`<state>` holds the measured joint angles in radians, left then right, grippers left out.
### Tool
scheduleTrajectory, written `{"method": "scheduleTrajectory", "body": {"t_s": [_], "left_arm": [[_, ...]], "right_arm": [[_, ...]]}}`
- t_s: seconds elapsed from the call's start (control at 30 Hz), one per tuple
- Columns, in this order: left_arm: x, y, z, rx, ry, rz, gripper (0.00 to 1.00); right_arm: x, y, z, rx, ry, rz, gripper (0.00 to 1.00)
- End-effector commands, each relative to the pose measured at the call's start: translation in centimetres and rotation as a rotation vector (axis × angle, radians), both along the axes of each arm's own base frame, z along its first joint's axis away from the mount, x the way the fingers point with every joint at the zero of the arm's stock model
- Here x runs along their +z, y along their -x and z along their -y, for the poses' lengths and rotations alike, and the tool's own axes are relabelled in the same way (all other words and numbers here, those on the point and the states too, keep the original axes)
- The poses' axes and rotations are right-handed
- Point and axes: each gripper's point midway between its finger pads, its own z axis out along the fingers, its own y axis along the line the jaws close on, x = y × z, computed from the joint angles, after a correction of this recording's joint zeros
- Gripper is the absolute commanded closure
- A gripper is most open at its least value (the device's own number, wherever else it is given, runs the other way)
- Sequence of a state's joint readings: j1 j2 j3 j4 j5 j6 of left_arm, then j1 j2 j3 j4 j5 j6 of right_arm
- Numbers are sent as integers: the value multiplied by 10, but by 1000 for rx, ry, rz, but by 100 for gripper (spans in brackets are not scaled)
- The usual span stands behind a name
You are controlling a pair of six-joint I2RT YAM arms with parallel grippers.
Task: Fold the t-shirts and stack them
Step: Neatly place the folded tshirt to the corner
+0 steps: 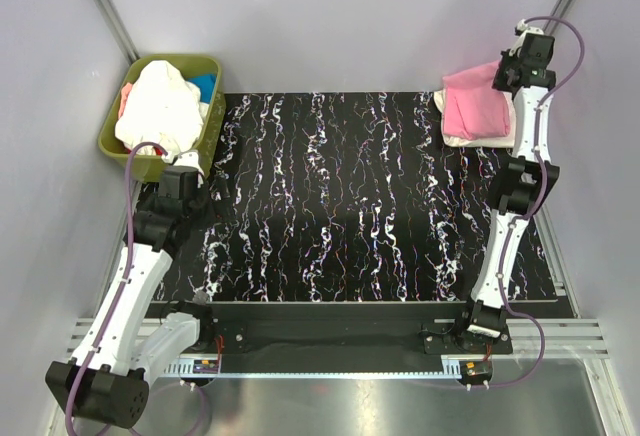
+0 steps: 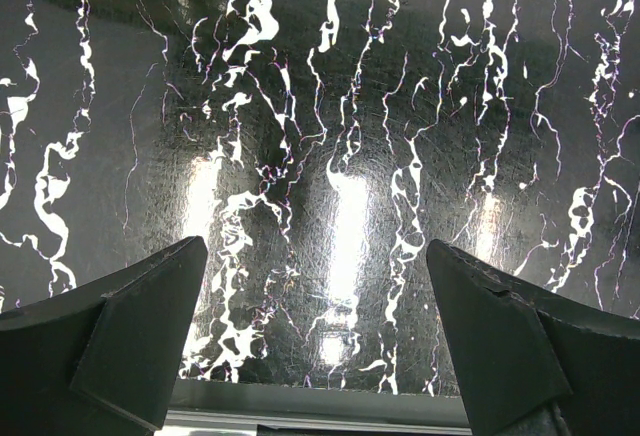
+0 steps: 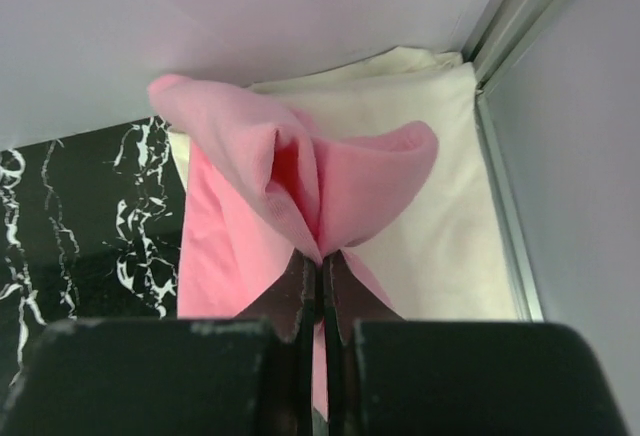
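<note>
Silver aluminium rail runs along the near edge, where both white-and-black arms are bolted. Beyond it lies the black worktop, a glossy sheet veined with white marbling.

On the left side, the left end effector hangs over the worktop just on the near side of an olive-green plastic bin. Its two dark fingers are spread wide apart with nothing between them; the wrist view shows only bare marbled surface and lamp glare in the gap.

The bin stands at the far left corner, against the pale wall. A rumpled white t-shirt is heaped in it and rises above the rim, and a blue shirt peeks out at its far right side.

The right arm stretches along the right edge to the far right corner. There the right end effector has its fingers pressed together, pinching a fold of a bright pink cotton t-shirt. The cloth puckers into a gathered ridge at the fingertips. The rest of the pink shirt lies on a cream folded t-shirt, which rests flat on the worktop against the corner's metal frame post.
</note>
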<state>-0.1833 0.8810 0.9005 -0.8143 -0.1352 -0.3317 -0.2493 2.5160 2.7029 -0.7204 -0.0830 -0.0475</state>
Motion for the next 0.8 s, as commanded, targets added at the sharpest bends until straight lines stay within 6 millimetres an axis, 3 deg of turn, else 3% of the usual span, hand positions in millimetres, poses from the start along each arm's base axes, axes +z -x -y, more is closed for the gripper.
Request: {"method": "scheduleTrajectory", "body": {"t_s": [0.0, 0.13, 0.23, 0.37, 0.47, 0.57, 0.6, 0.67, 0.7, 0.77], "left_arm": [[4, -8, -2, 2, -9, 30, 1], [4, -7, -3, 10, -10, 31, 1], [4, -7, -3, 12, -12, 30, 1], [2, -8, -3, 13, -15, 21, 1], [2, -8, -4, 16, -17, 18, 1], [1, -8, -4, 19, -17, 17, 1], [1, -8, -4, 17, -16, 17, 1], [2, -8, -4, 20, -16, 17, 1], [1, -7, -4, 21, -17, 16, 1], [3, -7, -5, 22, -16, 26, 1]], "right_arm": [[-15, -21, 4, 26, 9, 52, 100], [-36, -27, 31, -48, 68, 42, 100], [-35, -28, 54, -126, 104, 67, 100], [-35, -32, 70, -179, 160, 98, 100], [-44, -34, 88, -235, 204, 99, 94], [-59, -38, 104, -297, 211, 127, 72], [-67, -39, 107, -322, 193, 137, 44], [-80, -44, 110, -329, 169, 147, 20], [-83, -45, 109, -336, 151, 150, 1], [-79, -44, 109, -350, 139, 156, 0]]}}
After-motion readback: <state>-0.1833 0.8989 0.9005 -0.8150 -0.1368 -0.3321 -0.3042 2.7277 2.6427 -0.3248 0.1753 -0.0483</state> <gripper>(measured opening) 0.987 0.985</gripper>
